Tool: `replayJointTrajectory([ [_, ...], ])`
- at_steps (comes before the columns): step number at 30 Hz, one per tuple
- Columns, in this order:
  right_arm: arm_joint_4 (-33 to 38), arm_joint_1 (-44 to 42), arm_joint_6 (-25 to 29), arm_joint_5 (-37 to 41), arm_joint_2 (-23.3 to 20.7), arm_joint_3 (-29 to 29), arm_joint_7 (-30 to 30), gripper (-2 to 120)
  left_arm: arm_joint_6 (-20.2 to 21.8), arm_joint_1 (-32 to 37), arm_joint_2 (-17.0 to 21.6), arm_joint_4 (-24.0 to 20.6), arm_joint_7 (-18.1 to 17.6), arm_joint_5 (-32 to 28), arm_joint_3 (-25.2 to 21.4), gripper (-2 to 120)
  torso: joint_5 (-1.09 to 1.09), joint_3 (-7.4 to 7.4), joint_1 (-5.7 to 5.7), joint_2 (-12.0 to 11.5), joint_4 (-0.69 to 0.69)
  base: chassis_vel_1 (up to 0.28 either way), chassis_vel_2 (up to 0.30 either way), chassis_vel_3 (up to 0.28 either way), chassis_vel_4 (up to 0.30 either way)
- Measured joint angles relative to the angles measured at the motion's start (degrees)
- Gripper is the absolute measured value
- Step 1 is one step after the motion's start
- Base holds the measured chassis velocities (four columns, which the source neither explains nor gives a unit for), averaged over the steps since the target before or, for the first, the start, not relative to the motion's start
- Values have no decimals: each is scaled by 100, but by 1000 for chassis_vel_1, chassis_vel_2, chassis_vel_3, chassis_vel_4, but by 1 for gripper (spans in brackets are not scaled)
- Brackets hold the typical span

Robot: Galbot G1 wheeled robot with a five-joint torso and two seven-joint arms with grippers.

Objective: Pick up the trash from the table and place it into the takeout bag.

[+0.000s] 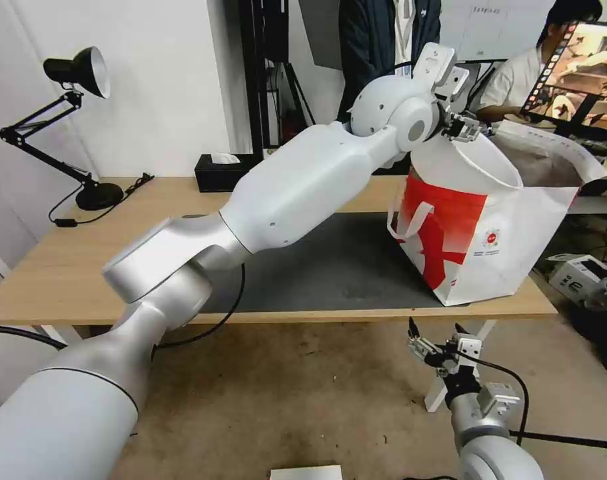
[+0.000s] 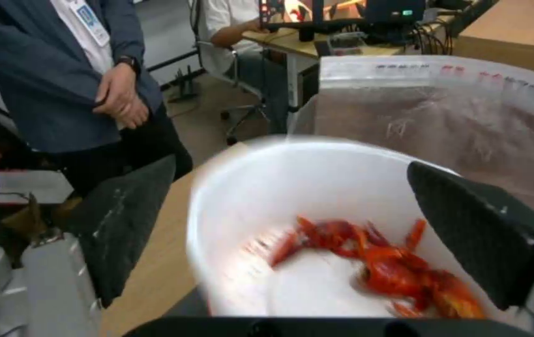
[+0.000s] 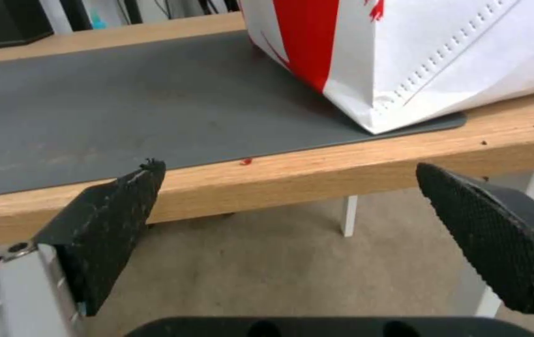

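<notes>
**Bowl let go at the bag mouth, left arm extended**

Nearest to me, at lower right of the head view, the right gripper (image 1: 437, 331) hangs level with the table (image 1: 63, 267) edge, off the front. Its fingers (image 3: 111, 220) are spread wide with nothing between them. In the right wrist view I see the grey mat (image 3: 123, 103) and a small red scrap (image 3: 246, 162) on the wood just past the mat's edge.

The left arm runs diagonally from lower left to upper right of the head view. The mat (image 1: 343, 267) lies under it, mid-frame.

Farther right, the bag (image 1: 477, 247) stands on the mat's right end, mouth open, foil lining visible.

At the top right, the left gripper (image 1: 465, 127) lets go of the white bowl (image 1: 463, 163), at the bag's near upper edge. The left wrist view shows the bowl (image 2: 304, 187) between the fingers (image 2: 473, 229), red peel scraps (image 2: 398, 267) in its bottom, the bag's lining (image 2: 467, 121) right behind it.

At the table's far edge, upper middle-left, sits a black tissue box (image 1: 223, 172); a desk lamp (image 1: 77, 73) stands at upper left.
</notes>
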Motion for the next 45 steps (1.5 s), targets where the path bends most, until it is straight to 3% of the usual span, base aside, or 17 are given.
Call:
replayJointTrajectory([
  [8, -38, -26, 12, -39, 3, -21, 1, 100, -11, 23, 3, -10, -12, -3, -84, 100, 0, 0, 0, 0, -1, 0, 0, 0, 0],
  [14, -43, 6, 19, -37, 8, 22, 0, 100, 5, 230, 16, -205, -420, -87, -610, 100, 0, 0, 0, 0, 0, 0, 0, 0, 0],
  [16, -28, 59, 21, -23, 5, 75, -9, 100, 4, 426, 68, -483, -734, -166, -974, 100, 0, 0, 0, 0, -1, 0, 0, 0, 0],
  [18, -19, 93, 21, -15, -3, 95, -13, 100, -12, 502, 133, -640, -806, -199, -1086, 100, 0, 0, 0, 0, -2, 0, 0, 0, 0],
  [21, 31, 182, 21, 15, -43, 181, -24, 100, -319, 895, 640, -1350, -907, -95, -1364, 100, -1, -1, -1, 0, 0, 0, 0, 0, 0],
  [25, 103, 193, 21, 19, -61, 253, -43, 100, -531, 1223, 1101, -1756, -913, 75, -1476, 100, -2, -1, 0, 0, -1, 0, 0, 0, 0],
  [27, 250, 241, 21, 20, -90, 321, -146, 100, -914, 2029, 2096, -2576, -801, 327, -1685, 100, -3, 0, 0, -1, 1, 0, 0, 0, 0],
  [28, 250, 241, 21, 20, -90, 321, -146, 100, -914, 2029, 2096, -2576, -801, 327, -1685, 100, -3, 0, 0, -1, 1, 0, 0, 0, 0],
  [31, 373, 366, 16, 10, -151, 267, -219, 100, -1439, 3290, 3026, -3461, -579, 635, -2284, 100, -5, 0, 0, -1, 0, 0, 0, 0, 0],
  [32, 373, 366, 16, 10, -151, 267, -219, 100, -1439, 3290, 3026, -3461, -579, 635, -2284, 100, -5, 0, 0, -1, 0, 0, 0, 0, 0],
  [35, 469, 554, -13, -44, -210, 130, -257, 100, -1881, 4963, 3724, -4262, -331, 1139, -3304, 100, -6, 0, 0, 0, 2, 0, 0, 0, 0],
  [36, 469, 554, -13, -44, -210, 130, -257, 100, -1881, 4963, 3724, -4262, -331, 1139, -3304, 100, -6, 0, 0, 0, 2, 0, 0, 0, 0],
  [39, 569, 697, -31, -191, -222, 28, -329, 100, -2074, 6716, 3971, -5048, -222, 1654, -4477, 100, -2, -1, -1, 0, 5, 0, 0, 0, 0],
  [40, 569, 697, -31, -191, -222, 28, -329, 100, -2074, 6716, 3971, -5048, -222, 1654, -4477, 100, -2, -1, -1, 0, 5, 0, 0, 0, 0],
  [44, 702, 730, -41, -329, -234, 68, -390, 100, -2352, 8512, 3454, -5811, 101, 2525, -5849, 100, 1, -2, -1, 0, -2, 0, 0, 0, 0],
  [45, 702, 730, -41, -329, -234, 68, -390, 100, -2352, 8512, 3454, -5811, 101, 2525, -5849, 100, 1, -2, -1, 0, -2, 0, 0, 0, 0],
])
